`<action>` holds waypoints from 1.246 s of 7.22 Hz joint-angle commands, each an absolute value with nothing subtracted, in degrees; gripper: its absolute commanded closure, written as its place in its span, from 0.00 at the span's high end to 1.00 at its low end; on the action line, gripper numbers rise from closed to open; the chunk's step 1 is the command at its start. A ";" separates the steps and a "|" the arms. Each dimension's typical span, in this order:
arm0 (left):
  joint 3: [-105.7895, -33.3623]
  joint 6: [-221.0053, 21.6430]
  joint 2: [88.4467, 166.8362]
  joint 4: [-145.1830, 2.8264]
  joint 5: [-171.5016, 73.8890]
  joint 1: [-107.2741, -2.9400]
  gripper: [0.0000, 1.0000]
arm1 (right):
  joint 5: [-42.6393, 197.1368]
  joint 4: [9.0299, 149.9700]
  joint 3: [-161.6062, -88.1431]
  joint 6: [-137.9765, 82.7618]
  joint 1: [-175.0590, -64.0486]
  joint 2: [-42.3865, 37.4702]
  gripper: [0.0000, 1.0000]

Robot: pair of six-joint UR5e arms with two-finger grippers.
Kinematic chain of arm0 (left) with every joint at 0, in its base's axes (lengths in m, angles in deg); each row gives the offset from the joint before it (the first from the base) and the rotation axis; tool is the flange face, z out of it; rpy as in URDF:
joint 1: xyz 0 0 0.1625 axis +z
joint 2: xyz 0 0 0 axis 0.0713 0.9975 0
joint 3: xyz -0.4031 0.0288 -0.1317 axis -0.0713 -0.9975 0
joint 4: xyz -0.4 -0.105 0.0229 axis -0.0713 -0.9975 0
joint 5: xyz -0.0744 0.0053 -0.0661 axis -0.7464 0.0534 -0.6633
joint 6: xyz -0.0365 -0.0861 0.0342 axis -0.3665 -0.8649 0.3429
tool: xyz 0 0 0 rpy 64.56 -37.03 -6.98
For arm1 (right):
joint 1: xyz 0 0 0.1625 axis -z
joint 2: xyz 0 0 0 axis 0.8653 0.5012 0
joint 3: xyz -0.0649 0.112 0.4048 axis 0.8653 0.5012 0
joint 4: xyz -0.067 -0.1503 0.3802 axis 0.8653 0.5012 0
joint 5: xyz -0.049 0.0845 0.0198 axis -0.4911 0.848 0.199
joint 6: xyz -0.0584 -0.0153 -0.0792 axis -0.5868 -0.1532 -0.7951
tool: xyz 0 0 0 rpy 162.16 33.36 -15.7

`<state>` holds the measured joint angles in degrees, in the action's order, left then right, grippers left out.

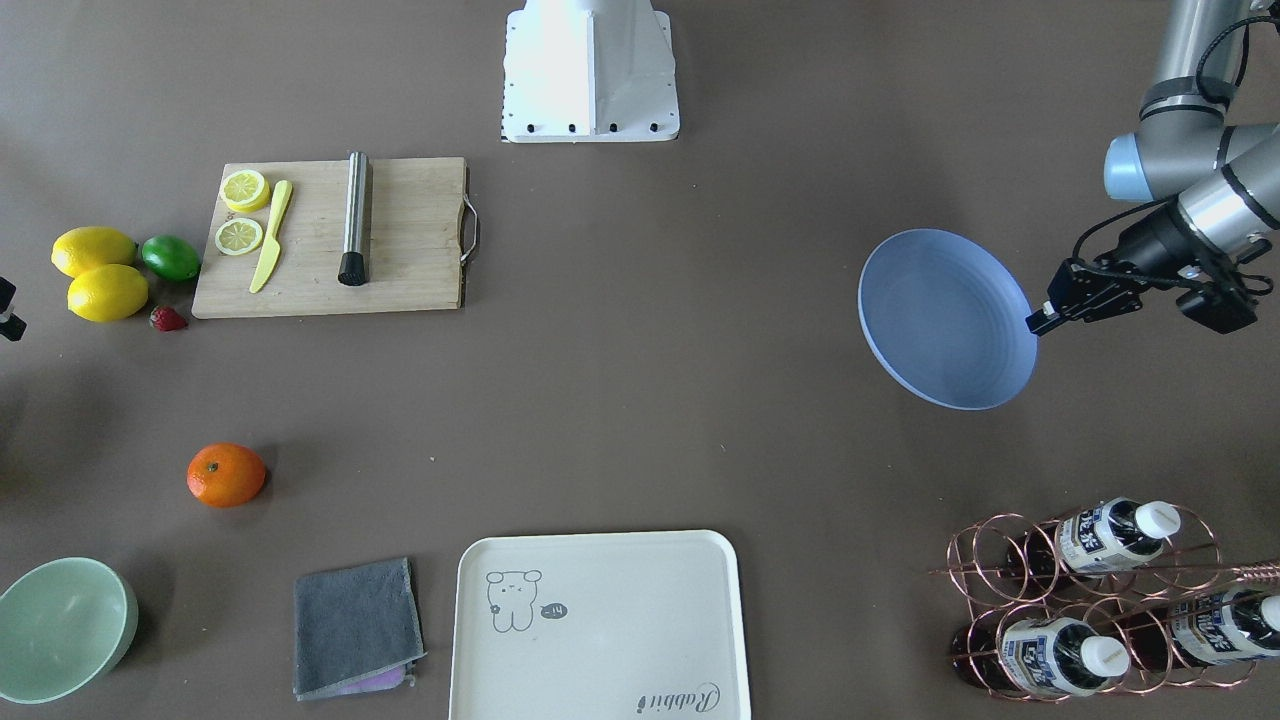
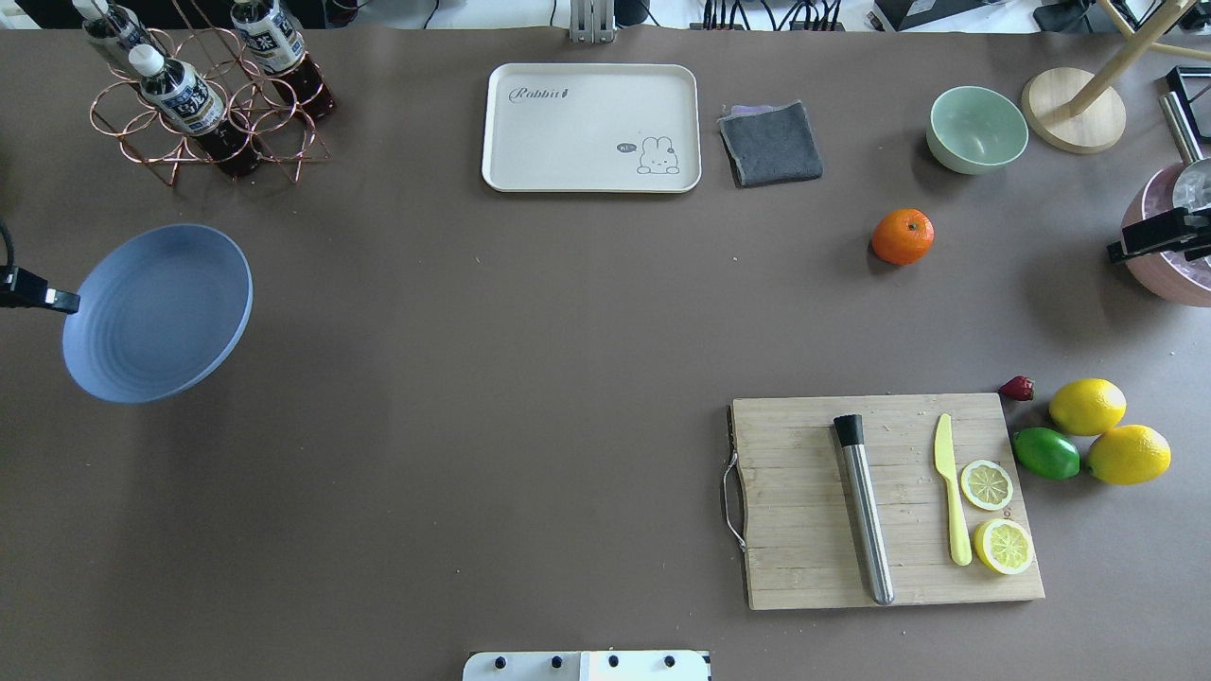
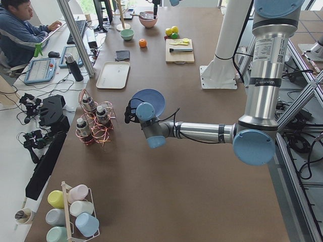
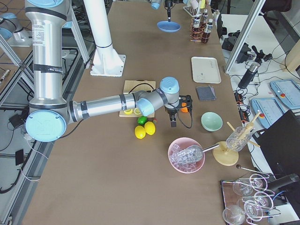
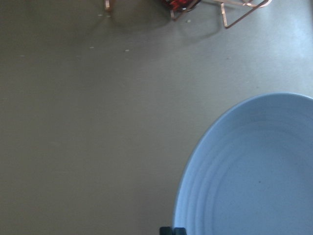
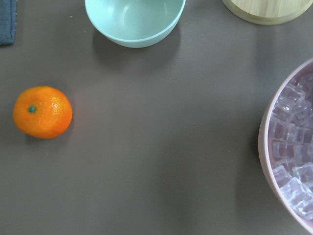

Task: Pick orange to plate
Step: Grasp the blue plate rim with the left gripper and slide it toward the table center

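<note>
Orange [image 2: 903,236] sits alone on the table [image 2: 530,331]. In the overhead view it lies toward 2 o'clock of the table, at 7 o'clock from the bowl [image 2: 977,132], touching neither it nor anything else. Plate [image 2: 156,312] is well apart at the 9 o'clock side, tilted and off the surface. Its rim is pinched by the left tool [image 1: 1038,322], clenched on it. Right tool [image 2: 1126,249] hangs at 3 o'clock of the orange, near but apart. Its fingers are spread open, so it is released. Handling, as judged: orange looks light and firm with slight give, its dimpled skin offering fair friction. Being round, it is apt to roll if nudged. Best hold is across the widest middle from above, with a moderate squeeze. Plate looks stiff and smooth; while tilted, fruit could roll off.
</note>
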<state>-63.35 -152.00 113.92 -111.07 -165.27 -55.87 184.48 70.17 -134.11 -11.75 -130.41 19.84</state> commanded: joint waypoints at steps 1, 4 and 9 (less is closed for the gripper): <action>-64.83 -160.69 121.19 -107.51 -153.97 -44.74 0.00 | 184.48 70.17 -134.10 -11.68 -130.32 19.76 1.00; -64.74 -163.61 132.27 -96.60 -143.59 -34.71 0.00 | 184.48 70.17 -134.10 -11.59 -130.15 19.84 1.00; -65.09 -164.93 139.16 -84.63 -131.51 -27.03 0.00 | 184.04 70.17 -133.92 -11.59 -129.71 19.76 1.00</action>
